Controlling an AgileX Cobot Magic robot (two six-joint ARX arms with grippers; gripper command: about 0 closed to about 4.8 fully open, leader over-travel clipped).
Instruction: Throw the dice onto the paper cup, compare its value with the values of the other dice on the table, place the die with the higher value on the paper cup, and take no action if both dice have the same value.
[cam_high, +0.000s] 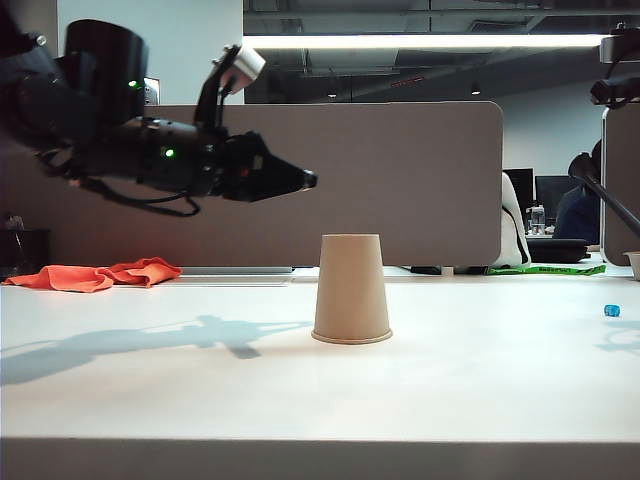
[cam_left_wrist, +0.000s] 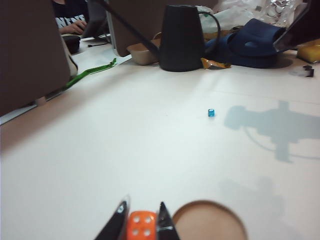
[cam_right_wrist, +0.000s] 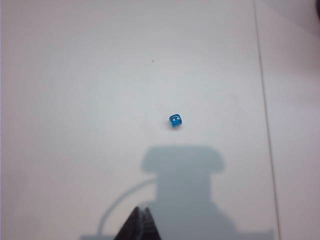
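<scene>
The paper cup (cam_high: 351, 291) stands upside down near the middle of the white desk (cam_high: 180, 400), its long axis upright, the narrow closed base on top and the wide rim on the desk. In the left wrist view its round brown base (cam_left_wrist: 209, 221) shows just beside the fingertips.

The left hand (cam_high: 305, 180) hangs in the air above and to the left of the cup in the exterior view, its long axis near level and its tip pointing toward the space over the cup. It is clamped on the orange die (cam_left_wrist: 141, 225), held between the two dark fingers (cam_left_wrist: 118, 220); the die's face toward the camera shows four pale pips.

The blue die (cam_high: 612, 311) lies on the desk far to the right, well apart from the cup. In the right wrist view it (cam_right_wrist: 174, 121) shows two pale pips on the face that is seen. The right hand (cam_right_wrist: 139, 223) hovers over the desk near it, fingers pressed together on nothing.

An orange-red cloth (cam_high: 95, 275) lies at the far left of the desk.
</scene>
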